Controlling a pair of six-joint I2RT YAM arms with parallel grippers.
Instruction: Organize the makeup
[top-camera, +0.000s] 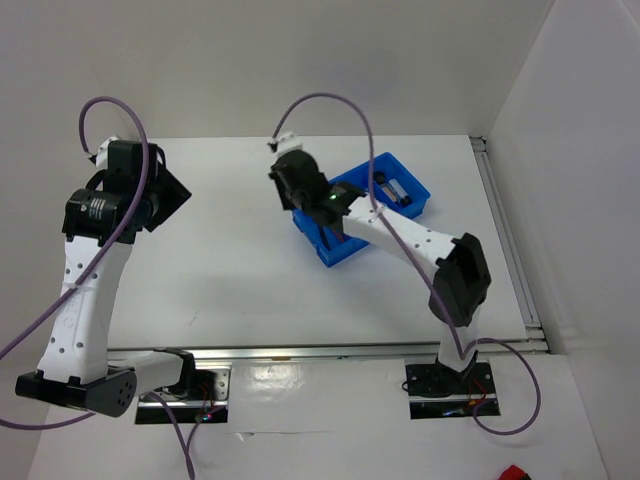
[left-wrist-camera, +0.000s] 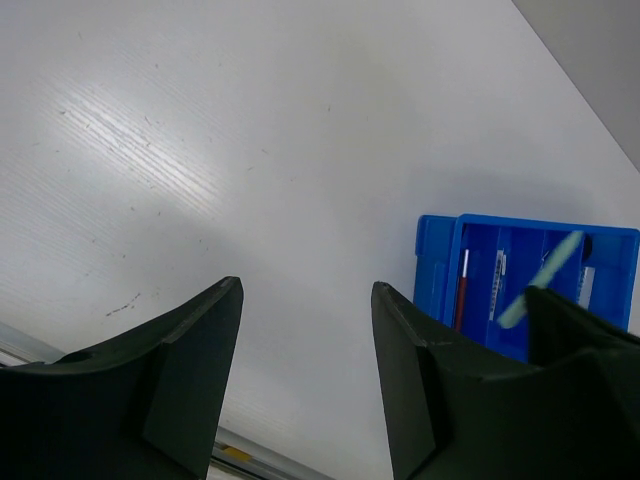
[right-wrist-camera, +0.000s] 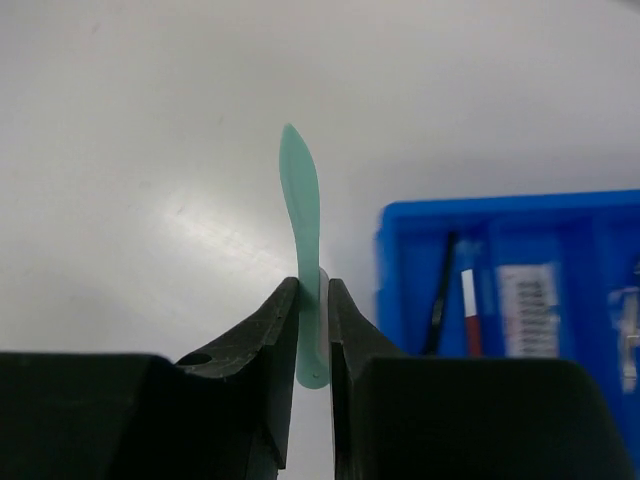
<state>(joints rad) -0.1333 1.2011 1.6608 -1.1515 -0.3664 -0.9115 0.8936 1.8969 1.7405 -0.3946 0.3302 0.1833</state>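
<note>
My right tool (right-wrist-camera: 313, 292) is clamped on a pale-green spatula (right-wrist-camera: 298, 190), blade pointing to 12 o'clock over the white surface (right-wrist-camera: 150, 150). The blue tray (right-wrist-camera: 395, 240) lies at 3 o'clock, holding a red-and-white pencil (right-wrist-camera: 470, 320) and a white card (right-wrist-camera: 528, 297). My left tool (left-wrist-camera: 305, 300) hangs with fingers apart, gripping nothing.

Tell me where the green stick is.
In the right wrist view, the green stick is pinched in the right hand, just left of the blue tray.

arms (top-camera: 80, 300): white links, black joints | cables (top-camera: 352, 105): purple | fingers (left-wrist-camera: 190, 380): dark wedges | wrist light (top-camera: 331, 199): green
</note>
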